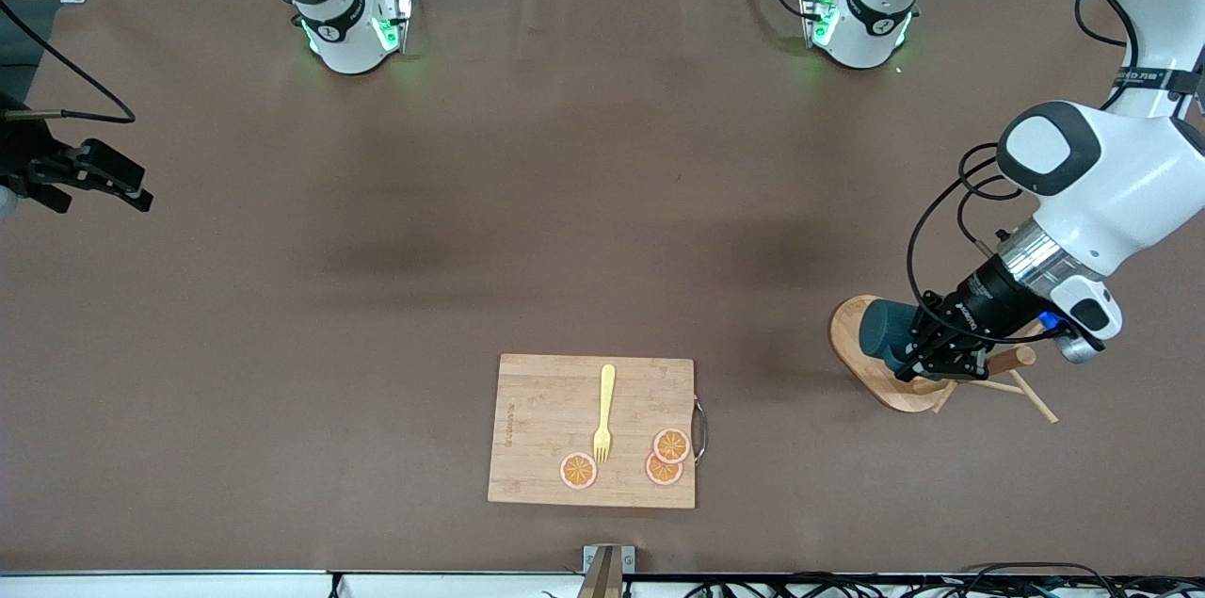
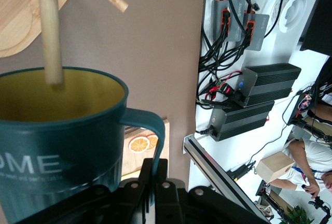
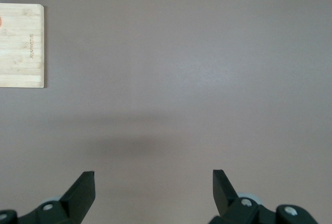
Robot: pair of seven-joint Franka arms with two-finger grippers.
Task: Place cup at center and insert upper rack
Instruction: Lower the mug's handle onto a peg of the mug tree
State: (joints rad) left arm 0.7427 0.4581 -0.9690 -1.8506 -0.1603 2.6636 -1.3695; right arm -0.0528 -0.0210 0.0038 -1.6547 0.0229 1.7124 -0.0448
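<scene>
The left claw [image 1: 927, 363] is clamped on the handle of the teal cup [image 1: 885, 331], holding it on its side over the mug tree [image 1: 904, 386] at the left arm's end of the table [image 1: 377, 278]. The right claw [image 1: 104, 179] waits with its fingers wide apart over bare table at the right arm's end, well apart from the cutting board [image 1: 546, 410].

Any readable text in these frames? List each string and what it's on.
"OME" in white, cut off at the frame edge, on the cup held by the left hand; a smaller line under it is unreadable.
Engraved mark on the cutting board: too small to read.
</scene>
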